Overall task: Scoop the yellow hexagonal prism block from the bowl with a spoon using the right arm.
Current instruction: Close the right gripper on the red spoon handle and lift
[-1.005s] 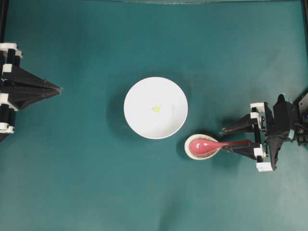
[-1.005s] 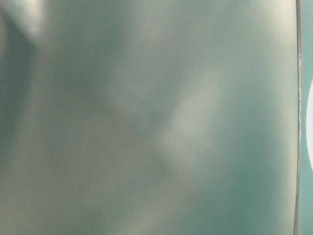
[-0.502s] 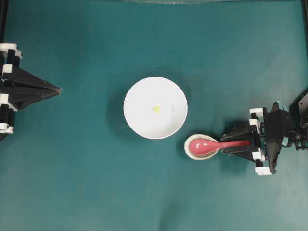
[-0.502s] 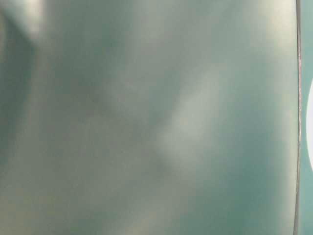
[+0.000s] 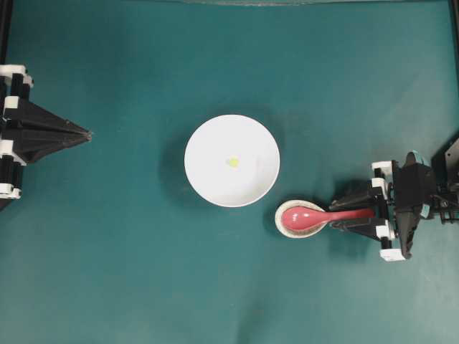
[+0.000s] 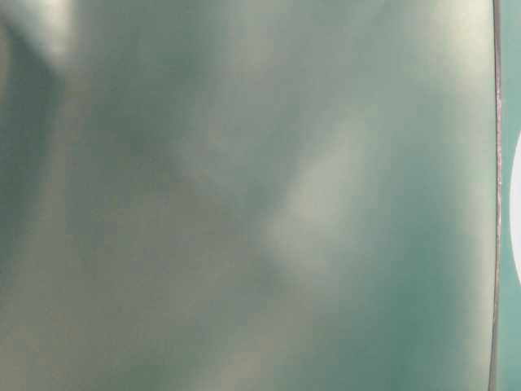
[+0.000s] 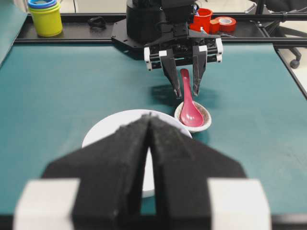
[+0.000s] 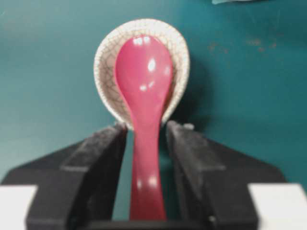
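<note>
The white bowl [image 5: 208,143] sits mid-table with the tiny yellow block [image 5: 232,162] lying near its centre. To its lower right the pink-red spoon [image 5: 301,217] rests with its scoop in a small speckled dish [image 5: 281,223], handle pointing right. My right gripper [image 5: 336,214] straddles that handle. In the right wrist view the handle of the spoon [image 8: 144,72] runs between both fingers [image 8: 103,148] with teal gaps on each side, so the jaws are open. My left gripper [image 5: 89,133] is shut and empty at the far left. The bowl [image 7: 105,132] shows behind its tips.
Behind the right arm's base, a rail holds a yellow cup with blue rings [image 7: 45,17], a red cup [image 7: 204,19] and a red tape roll [image 7: 224,23]. The table-level view is a teal blur.
The right gripper's jaws have narrowed around the spoon handle and the arm has shifted slightly down the view. Bowl, block, spoon and left arm have not moved.
</note>
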Robot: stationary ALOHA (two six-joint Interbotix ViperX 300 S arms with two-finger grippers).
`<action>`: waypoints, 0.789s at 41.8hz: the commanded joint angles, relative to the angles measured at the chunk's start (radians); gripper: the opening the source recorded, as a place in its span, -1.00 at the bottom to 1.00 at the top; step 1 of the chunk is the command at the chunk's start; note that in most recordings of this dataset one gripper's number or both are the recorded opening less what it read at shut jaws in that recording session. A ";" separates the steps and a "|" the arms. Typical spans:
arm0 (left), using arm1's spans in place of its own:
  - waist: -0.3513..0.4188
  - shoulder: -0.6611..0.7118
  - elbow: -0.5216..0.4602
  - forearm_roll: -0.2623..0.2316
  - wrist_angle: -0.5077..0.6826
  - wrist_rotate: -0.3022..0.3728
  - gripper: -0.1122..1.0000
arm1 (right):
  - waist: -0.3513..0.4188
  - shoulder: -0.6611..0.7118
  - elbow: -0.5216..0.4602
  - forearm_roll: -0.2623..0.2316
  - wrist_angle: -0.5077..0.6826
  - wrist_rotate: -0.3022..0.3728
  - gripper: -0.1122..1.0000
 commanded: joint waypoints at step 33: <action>0.000 -0.002 -0.026 0.008 0.008 0.002 -0.78 | -0.015 -0.242 0.003 0.002 0.100 -0.098 -0.36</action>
